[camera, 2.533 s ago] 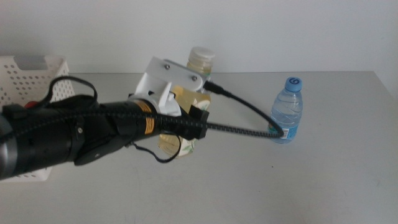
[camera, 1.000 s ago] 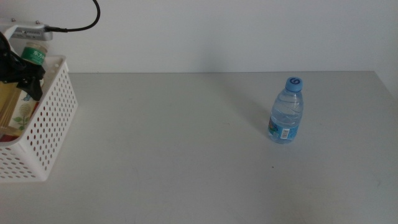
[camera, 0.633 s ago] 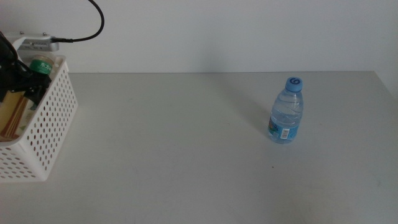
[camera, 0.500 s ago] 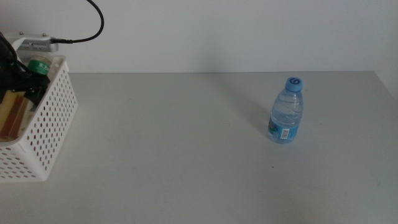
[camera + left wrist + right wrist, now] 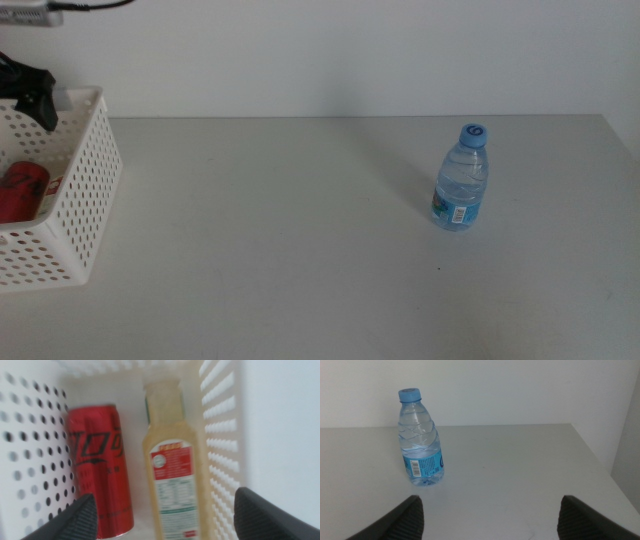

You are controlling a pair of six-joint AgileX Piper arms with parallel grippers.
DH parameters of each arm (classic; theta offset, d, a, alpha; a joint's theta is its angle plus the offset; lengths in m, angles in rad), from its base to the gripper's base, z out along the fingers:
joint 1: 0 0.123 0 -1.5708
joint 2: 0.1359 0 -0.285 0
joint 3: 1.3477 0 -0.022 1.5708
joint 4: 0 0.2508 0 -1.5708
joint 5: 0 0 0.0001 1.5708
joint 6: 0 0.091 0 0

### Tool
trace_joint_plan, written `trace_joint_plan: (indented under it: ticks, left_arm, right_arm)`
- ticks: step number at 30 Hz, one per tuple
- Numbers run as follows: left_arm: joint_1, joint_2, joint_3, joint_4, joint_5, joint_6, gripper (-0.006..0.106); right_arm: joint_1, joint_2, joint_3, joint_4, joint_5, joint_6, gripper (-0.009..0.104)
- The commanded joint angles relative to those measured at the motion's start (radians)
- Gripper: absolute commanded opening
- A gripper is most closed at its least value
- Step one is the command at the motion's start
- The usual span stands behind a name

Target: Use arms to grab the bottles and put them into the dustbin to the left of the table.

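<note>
**Two containers in the basket, one water bottle on the tabletop**

The left end effector (image 5: 162, 510) hangs over the white rectangular plastic basket with perforated walls (image 5: 85, 190) at the left end of the wide light-grey tabletop (image 5: 300, 230). Its two dark jaws are spread wide and hold nothing. Below them, inside the basket, the slim red soda can (image 5: 102, 467) and the yellow tea bottle with the printed label (image 5: 175, 470) lie side by side, just beside each other. In the middle view the red can and part of the bottle's label show over the basket's rim, with a black part of the left arm (image 5: 30, 88) at the basket's far corner.

The small clear water bottle with the blue cap (image 5: 461, 178) stands upright on the right part of the tabletop, well apart from the basket. The right end effector (image 5: 490, 515) faces it from a distance, jaws wide apart and empty.
</note>
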Motion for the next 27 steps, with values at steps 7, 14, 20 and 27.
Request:
trace_joint_plan:
  ticks: [7, 14, 20, 27]
  left_arm:
    - [-0.073, -0.273, -0.029, -0.136, 0.099, 0.038, 0.094]
    - [-0.259, -0.518, 0.147, -0.137, -0.013, 0.039, 0.094]
    - [-0.411, -0.837, 0.564, -0.176, -0.402, 0.036, 0.094]
    - [-0.554, -1.186, 0.981, -0.194, -0.652, -0.025, 0.094]
  right_arm:
    - [0.002, -0.02, -0.01, -0.008, -0.079, -0.012, 0.094]
    - [0.002, -0.02, -0.01, -0.008, -0.079, -0.012, 0.094]
    - [0.002, -0.02, -0.01, -0.008, -0.079, -0.012, 0.094]
    - [0.002, -0.02, -0.01, -0.008, -0.079, -0.012, 0.094]
